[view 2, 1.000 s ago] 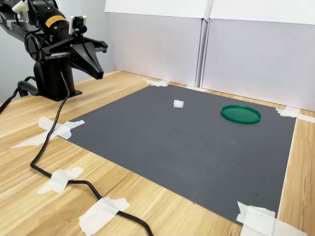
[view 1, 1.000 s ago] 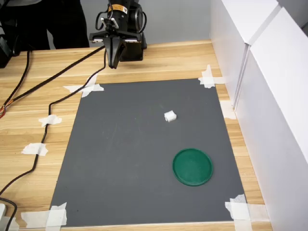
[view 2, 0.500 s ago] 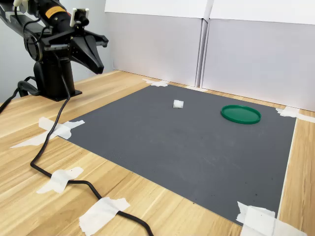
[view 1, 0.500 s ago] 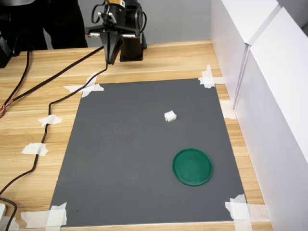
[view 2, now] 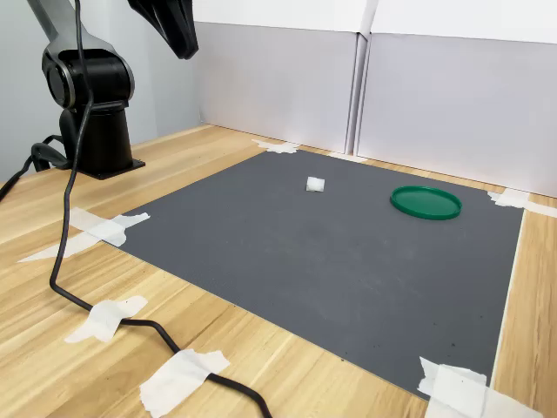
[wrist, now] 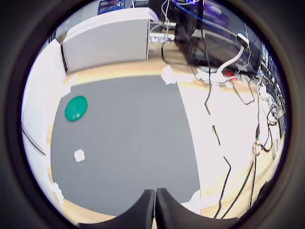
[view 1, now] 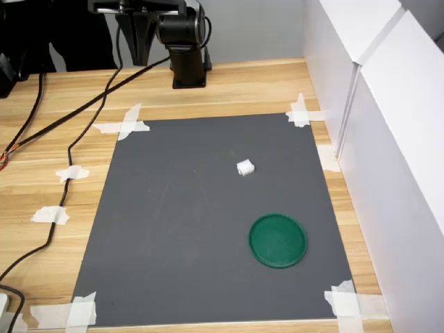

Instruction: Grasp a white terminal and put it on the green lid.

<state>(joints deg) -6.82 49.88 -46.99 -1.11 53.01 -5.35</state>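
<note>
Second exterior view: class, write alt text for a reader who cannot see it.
A small white terminal and a flat green lid lie apart on a dark grey mat taped to a wooden table. The black gripper hangs high above the table near the arm's base, holding nothing.

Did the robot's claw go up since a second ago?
Yes. In the second exterior view the gripper has risen well above the arm's black base; before, it hung level with it.

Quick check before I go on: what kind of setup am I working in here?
Most likely a lab test bench: a wooden table with a grey mat taped down at its corners, white partition boards along two sides, and loose cables running to the arm's base.
</note>
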